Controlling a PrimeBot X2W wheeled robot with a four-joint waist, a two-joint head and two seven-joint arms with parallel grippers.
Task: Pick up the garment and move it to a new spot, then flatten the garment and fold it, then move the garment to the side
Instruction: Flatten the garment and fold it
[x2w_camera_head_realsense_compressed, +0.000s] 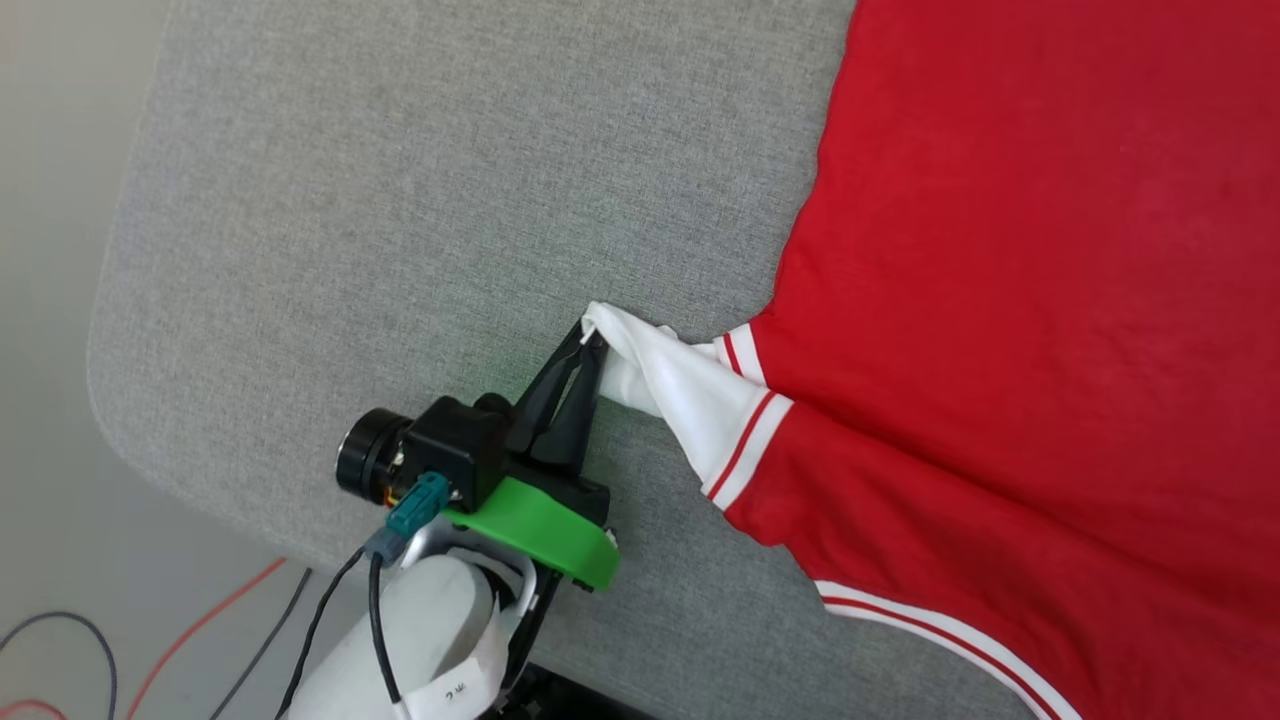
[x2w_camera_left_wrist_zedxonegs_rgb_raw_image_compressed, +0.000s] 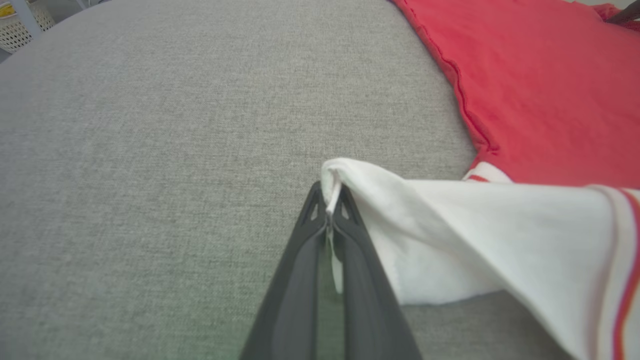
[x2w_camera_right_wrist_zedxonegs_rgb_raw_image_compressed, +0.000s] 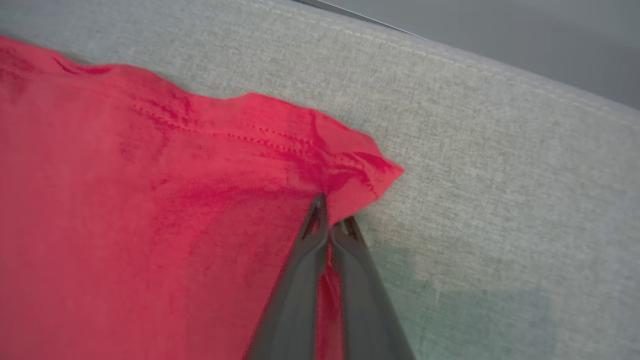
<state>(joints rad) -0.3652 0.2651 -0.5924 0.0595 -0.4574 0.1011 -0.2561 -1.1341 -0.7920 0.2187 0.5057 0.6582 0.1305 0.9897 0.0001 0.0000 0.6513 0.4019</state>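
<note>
Both pincers clamp the red jersey T-shirt with white sleeves (x2w_camera_head_realsense_compressed: 1000, 300) lying on the grey fabric-covered desk (x2w_camera_head_realsense_compressed: 400, 200).
The left pincer (x2w_camera_head_realsense_compressed: 590, 340), closed, pinches the tip of a white sleeve (x2w_camera_head_realsense_compressed: 690, 390) stretched away from the body; the right pincer (x2w_camera_right_wrist_zedxonegs_rgb_raw_image_compressed: 332, 215), closed, grips a red hem corner near the desk's edge.
</note>
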